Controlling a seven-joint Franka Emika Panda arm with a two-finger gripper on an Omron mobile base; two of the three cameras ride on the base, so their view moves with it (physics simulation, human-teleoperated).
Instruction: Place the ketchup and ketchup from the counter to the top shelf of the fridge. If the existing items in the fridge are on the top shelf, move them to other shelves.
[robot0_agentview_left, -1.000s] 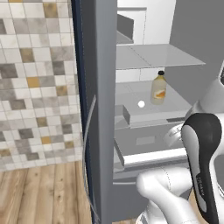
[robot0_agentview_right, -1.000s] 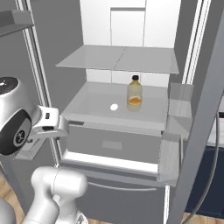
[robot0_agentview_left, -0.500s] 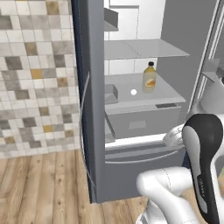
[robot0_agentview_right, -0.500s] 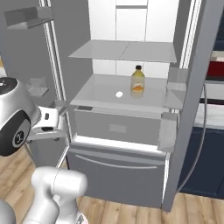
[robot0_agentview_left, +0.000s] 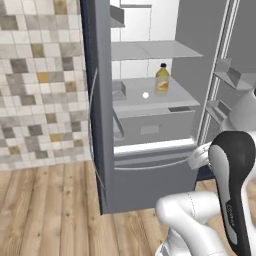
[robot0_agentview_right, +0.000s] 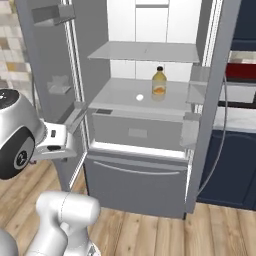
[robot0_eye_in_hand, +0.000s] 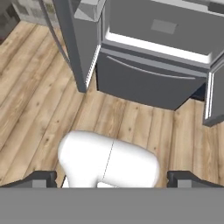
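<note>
The whole picture has shifted over the last second. The fridge (robot0_agentview_right: 135, 175) now looks smaller and shows more of itself, down to its bottom drawer and the wood floor (robot0_agentview_left: 45, 210) in front. That is the base backing away, not a move of the things inside. The yellowish bottle (robot0_agentview_right: 159, 82) and the white ball (robot0_agentview_right: 139, 97) hold the same places as before, both on the middle shelf (robot0_agentview_right: 115, 95), the ball just beside the bottle and apart from it.

The top shelf (robot0_agentview_right: 145, 51) above them is bare, so nothing seems to need moving off it. The door (robot0_agentview_left: 100, 100) stands open.

In the hand view the gripper (robot0_eye_in_hand: 113, 180) points down at the floor in front of the drawer. Its fingertips (robot0_eye_in_hand: 43, 178) are as wide apart as they were a second ago, and it holds nothing.

I cannot tell where the two ketchups are. By the task they wait on the worktop (robot0_agentview_right: 235, 124), a strip of which appears past the fridge's right side over navy cabinets (robot0_agentview_right: 235, 170).

My judgement is that the fridge is now open and checked, and the retreat clears room to drive right for the first ketchup. No bottle is placed yet, so most of the task is still ahead. The main risk is the arm or base clipping the open door while turning.
</note>
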